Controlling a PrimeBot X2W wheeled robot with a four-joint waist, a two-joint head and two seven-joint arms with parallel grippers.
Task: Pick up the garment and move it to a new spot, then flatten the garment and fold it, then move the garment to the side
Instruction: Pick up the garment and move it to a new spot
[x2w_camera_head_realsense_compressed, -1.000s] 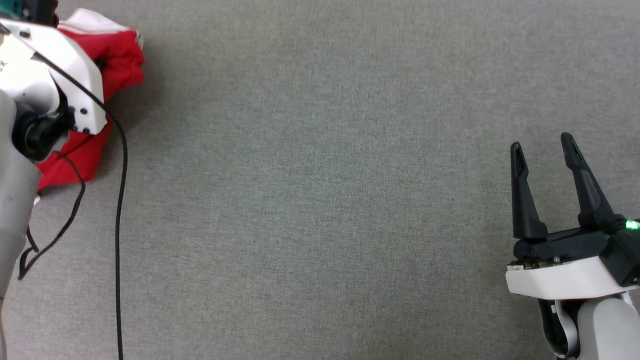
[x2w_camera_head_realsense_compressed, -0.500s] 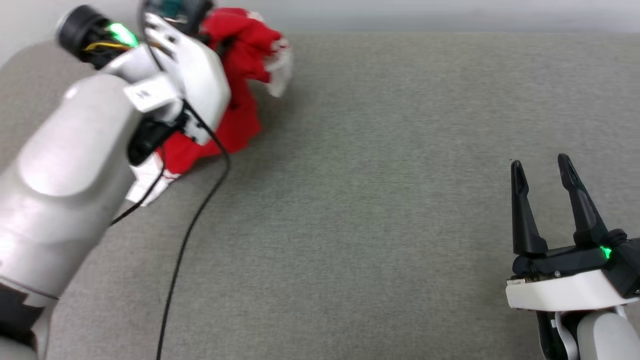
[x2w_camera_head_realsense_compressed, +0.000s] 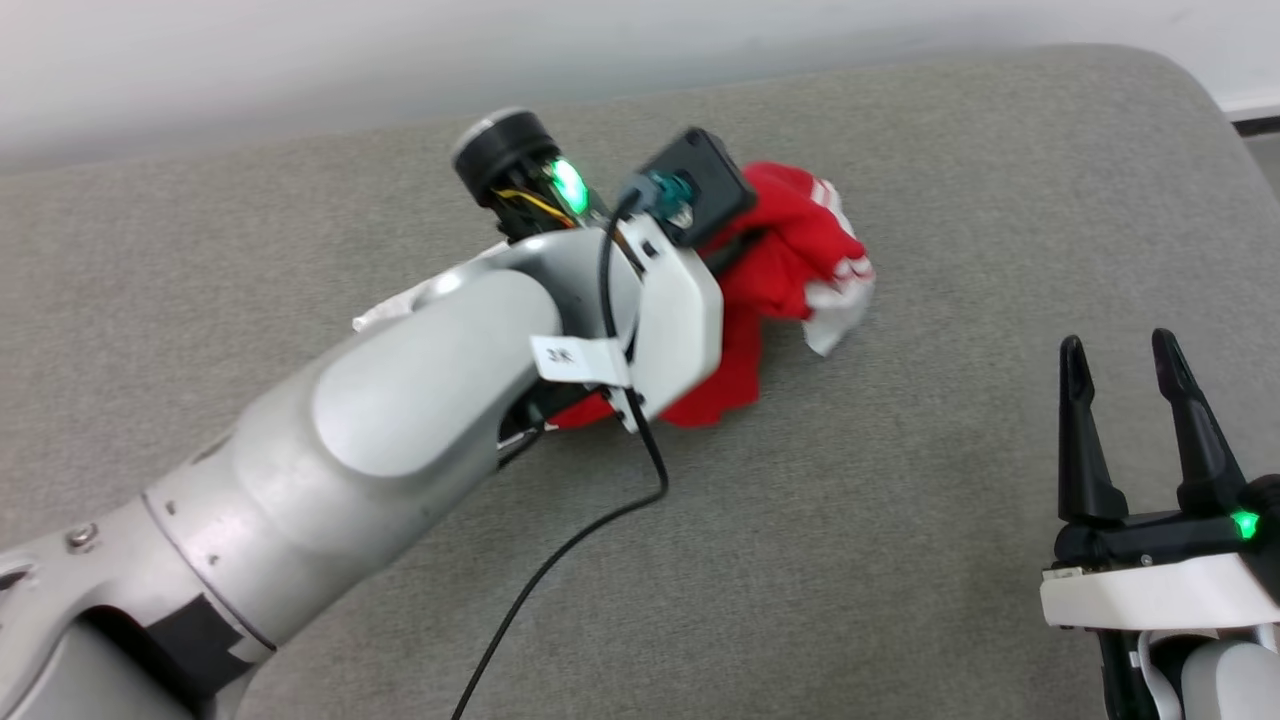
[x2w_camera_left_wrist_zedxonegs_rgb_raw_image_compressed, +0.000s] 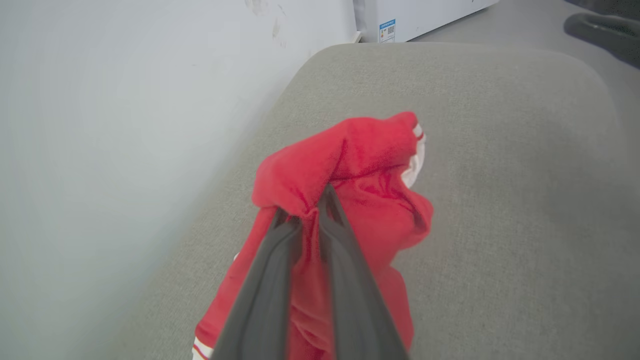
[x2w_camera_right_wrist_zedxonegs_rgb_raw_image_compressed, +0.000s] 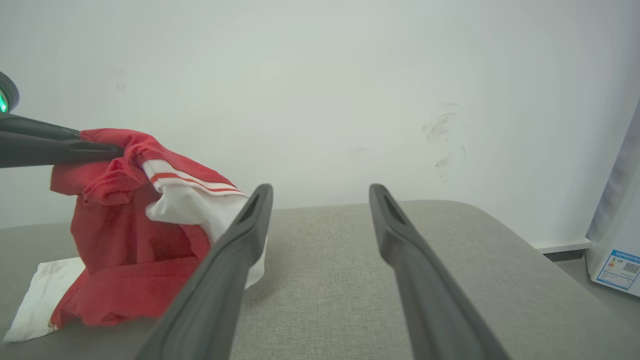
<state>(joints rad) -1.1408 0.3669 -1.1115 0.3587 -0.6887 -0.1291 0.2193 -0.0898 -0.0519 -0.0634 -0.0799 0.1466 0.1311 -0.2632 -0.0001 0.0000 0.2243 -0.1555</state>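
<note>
The garment (x2w_camera_head_realsense_compressed: 790, 250), bright red with white sleeves and striped trim, hangs bunched from my left gripper (x2w_camera_left_wrist_zedxonegs_rgb_raw_image_compressed: 305, 207), which is shut on a fold of it. Its upper part is lifted. Its lower folds and a white sleeve (x2w_camera_right_wrist_zedxonegs_rgb_raw_image_compressed: 40, 290) rest on the grey padded surface (x2w_camera_head_realsense_compressed: 900, 560). In the head view my left arm's wrist (x2w_camera_head_realsense_compressed: 670, 300) covers much of the garment. In the right wrist view the left gripper's fingers (x2w_camera_right_wrist_zedxonegs_rgb_raw_image_compressed: 55, 145) reach in from the left, clamped on the garment (x2w_camera_right_wrist_zedxonegs_rgb_raw_image_compressed: 125, 240). My right gripper (x2w_camera_head_realsense_compressed: 1116, 345) stands open and empty at the lower right, apart from the cloth.
A pale wall (x2w_camera_right_wrist_zedxonegs_rgb_raw_image_compressed: 350, 75) runs along the back of the surface. The surface's rounded back-right corner (x2w_camera_head_realsense_compressed: 1190, 80) lies near a white appliance with a label (x2w_camera_right_wrist_zedxonegs_rgb_raw_image_compressed: 617, 250). A black cable (x2w_camera_head_realsense_compressed: 560, 560) hangs from my left arm.
The head camera has tilted up, so the back edge and wall now show. My left arm has carried the bunched garment rightward, much closer to the right gripper. The right gripper stays open.
</note>
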